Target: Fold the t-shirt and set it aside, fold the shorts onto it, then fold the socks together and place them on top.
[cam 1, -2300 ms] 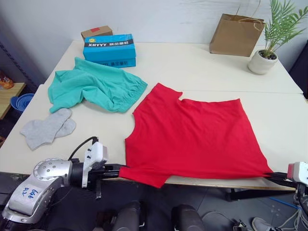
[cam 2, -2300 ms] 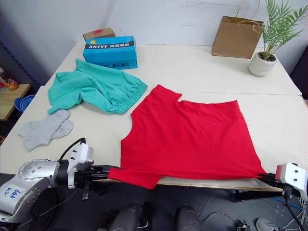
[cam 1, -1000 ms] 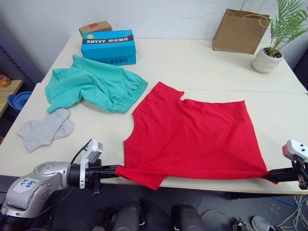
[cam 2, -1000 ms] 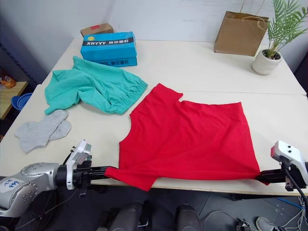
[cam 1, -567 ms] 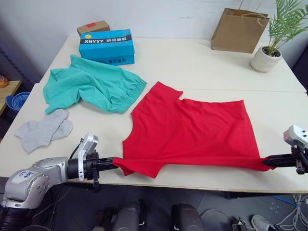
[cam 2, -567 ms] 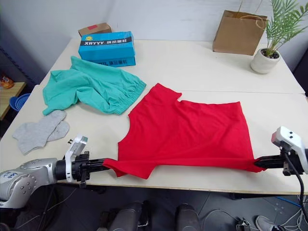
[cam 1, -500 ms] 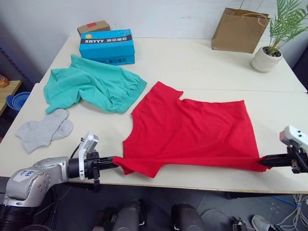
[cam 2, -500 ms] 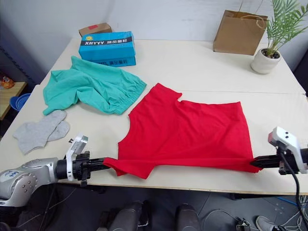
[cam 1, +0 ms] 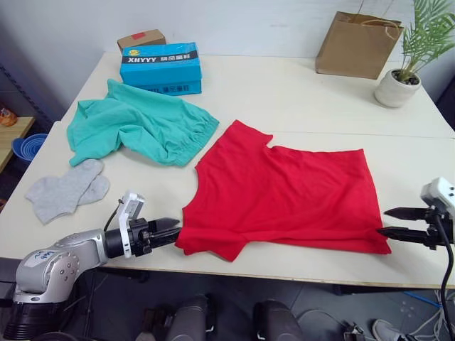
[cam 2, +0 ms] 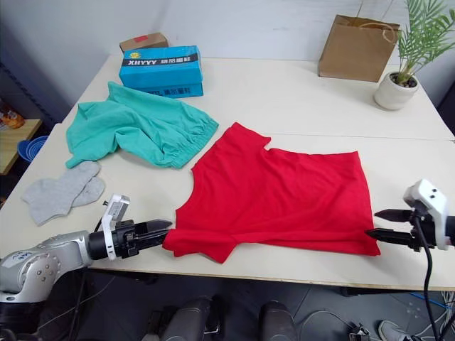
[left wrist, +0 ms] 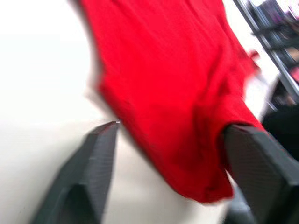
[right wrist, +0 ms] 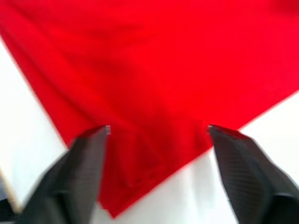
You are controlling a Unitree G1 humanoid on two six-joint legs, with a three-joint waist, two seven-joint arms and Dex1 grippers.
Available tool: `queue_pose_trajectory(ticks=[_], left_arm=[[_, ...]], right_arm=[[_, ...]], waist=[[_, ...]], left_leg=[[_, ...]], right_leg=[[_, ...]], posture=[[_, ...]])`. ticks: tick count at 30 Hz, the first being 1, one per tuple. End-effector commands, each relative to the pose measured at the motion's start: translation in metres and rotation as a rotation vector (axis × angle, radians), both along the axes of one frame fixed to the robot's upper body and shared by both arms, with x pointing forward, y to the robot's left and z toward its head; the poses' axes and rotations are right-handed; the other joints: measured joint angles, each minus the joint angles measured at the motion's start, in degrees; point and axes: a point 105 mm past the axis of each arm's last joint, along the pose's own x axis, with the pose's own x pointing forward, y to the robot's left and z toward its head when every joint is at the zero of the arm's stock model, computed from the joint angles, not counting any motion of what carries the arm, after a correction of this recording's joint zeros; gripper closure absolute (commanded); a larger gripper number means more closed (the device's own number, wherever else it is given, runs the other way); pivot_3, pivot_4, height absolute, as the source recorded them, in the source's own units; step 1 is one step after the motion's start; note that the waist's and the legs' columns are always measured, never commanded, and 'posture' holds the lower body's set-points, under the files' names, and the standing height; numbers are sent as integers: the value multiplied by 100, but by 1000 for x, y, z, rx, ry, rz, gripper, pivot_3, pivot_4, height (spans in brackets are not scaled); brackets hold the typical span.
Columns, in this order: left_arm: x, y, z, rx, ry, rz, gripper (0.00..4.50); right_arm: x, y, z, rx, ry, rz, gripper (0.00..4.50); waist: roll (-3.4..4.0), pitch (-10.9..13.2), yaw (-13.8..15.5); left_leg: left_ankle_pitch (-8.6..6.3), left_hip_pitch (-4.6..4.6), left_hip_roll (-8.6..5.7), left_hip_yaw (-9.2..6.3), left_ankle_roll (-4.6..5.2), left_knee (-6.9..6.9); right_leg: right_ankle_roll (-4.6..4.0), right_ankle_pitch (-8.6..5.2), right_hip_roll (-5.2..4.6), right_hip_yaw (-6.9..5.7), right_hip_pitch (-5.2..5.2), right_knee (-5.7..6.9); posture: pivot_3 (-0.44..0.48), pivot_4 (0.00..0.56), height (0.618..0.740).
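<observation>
Red fabric covers the near middle of the pale table (cam 1: 298,92): the t-shirt (cam 1: 284,195) lies spread flat, its near hem just inside the table's near edge. At its near left corner the left gripper (cam 1: 170,227) points in with fingers parted, tips just beside the cloth; the head views do not show whether they touch it. The left wrist view adds that the two black fingers (left wrist: 96,158) stand wide apart with the shirt's bunched corner between them, held by neither. At the near right corner the right gripper (cam 2: 380,222) is likewise spread, one finger above the other, tips at the hem. The right wrist view shows its fingers (right wrist: 88,154) astride the corner, loose cloth lying between.

Far left of the shirt lie the teal shorts (cam 1: 135,128), crumpled, with the grey socks (cam 1: 65,188) nearer, side by side at the left edge. Beyond the shorts stand a blue box (cam 1: 160,67) and a small cardboard box (cam 1: 141,38); at the far right, a brown paper bag (cam 1: 357,44) and a potted plant (cam 1: 409,60)
</observation>
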Motion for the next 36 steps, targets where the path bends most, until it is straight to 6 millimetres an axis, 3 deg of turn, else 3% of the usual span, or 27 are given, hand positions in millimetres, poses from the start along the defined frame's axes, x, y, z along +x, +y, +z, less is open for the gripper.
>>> queue_pose_trajectory(ticks=[1,4,9,13,19,23,28,36], left_arm=[[5,11,23,18,-188,56,35],[-1,14,35,76,-318,11,35],[-17,12,31,289,-464,-179,35],[-45,-13,13,453,-538,-505,35],[-64,-50,5,416,-600,-698,35],[-84,-74,-15,330,-507,-830,35],[-73,-84,-20,292,-452,-824,35],[-21,-75,-15,364,-561,-641,35]], right_arm=[[-2,3,24,10,-161,-7,28],[-16,21,21,24,-165,45,28],[-36,57,5,28,-170,170,28],[-41,78,-11,20,-208,235,28],[-54,88,-29,34,-192,277,28],[-57,87,-32,40,-162,263,28],[-58,89,-33,63,-141,257,28],[-57,93,-30,78,-151,239,28]], waist=[[-9,2,4],[-17,-2,20],[-19,-3,25],[-20,-5,9],[-20,-5,47],[-19,-5,17],[-20,-5,17],[-22,-5,26]], left_leg=[[0,1,0,1,-1,1],[-12,0,0,2,-28,-7],[-18,0,0,7,-39,-24],[-20,0,-1,19,-43,-36],[-20,0,-1,18,-42,-38],[-19,1,-1,18,-37,-37],[-10,3,0,15,-29,-29],[11,1,0,17,-20,-27]], right_leg=[[0,0,1,1,0,0],[0,0,1,4,-3,-3],[0,0,3,8,-6,-17],[-1,0,4,18,-8,-33],[-1,1,1,24,-9,-36],[-1,1,2,23,-8,-32],[-1,0,3,22,-8,-15],[-19,6,-2,25,-6,-28]], posture=[[0,150,740],[0,150,740],[0,150,740],[0,150,740],[0,150,740],[0,150,740],[0,150,740],[0,150,740]])
